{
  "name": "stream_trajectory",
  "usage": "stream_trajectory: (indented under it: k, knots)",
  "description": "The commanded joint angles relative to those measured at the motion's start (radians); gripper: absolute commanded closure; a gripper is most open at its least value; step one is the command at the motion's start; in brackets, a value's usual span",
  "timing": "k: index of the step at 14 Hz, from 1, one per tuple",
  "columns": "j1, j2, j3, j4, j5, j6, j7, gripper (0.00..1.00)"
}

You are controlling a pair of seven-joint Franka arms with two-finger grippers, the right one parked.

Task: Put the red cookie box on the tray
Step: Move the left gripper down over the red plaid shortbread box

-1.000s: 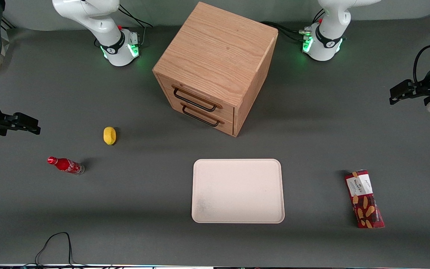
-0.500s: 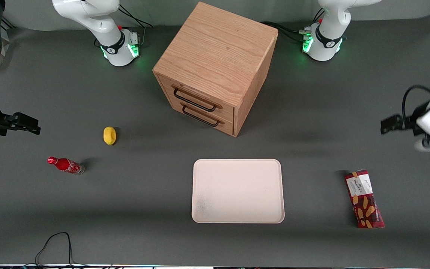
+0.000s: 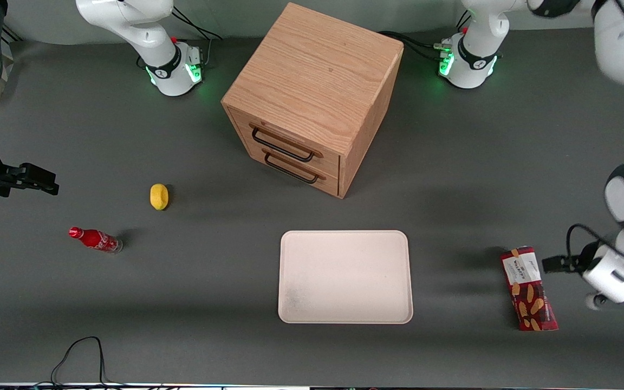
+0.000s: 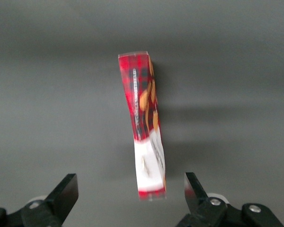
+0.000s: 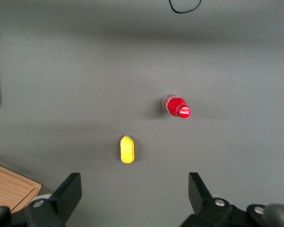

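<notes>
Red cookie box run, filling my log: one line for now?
phase: approach | gripper: open, beside red cookie box | box: on table | tray: bare

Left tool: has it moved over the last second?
Yes. The left tool has come nearer the front camera, from level with the wooden drawer cabinet to beside the red cookie box, its fingers open.

Your front camera looks steeply down on the whole counter from high up, facing both arm bases. Your left wrist camera looks straight down between the pincer fingers, set wide apart, high over the red cookie box, which both share. Your right wrist camera shares the cola bottle and lemon.
</notes>
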Motion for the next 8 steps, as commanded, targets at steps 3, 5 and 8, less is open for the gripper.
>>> stream_trajectory:
  k: [3,5,8]
  knots:
    - [-0.020,0.150,0.025,0.046,-0.059,0.112,-0.055,0.01]
    - [-0.019,0.181,0.029,0.005,-0.136,0.190,-0.043,0.17]
    - [-0.032,0.207,0.046,-0.019,-0.121,0.264,-0.034,1.00]
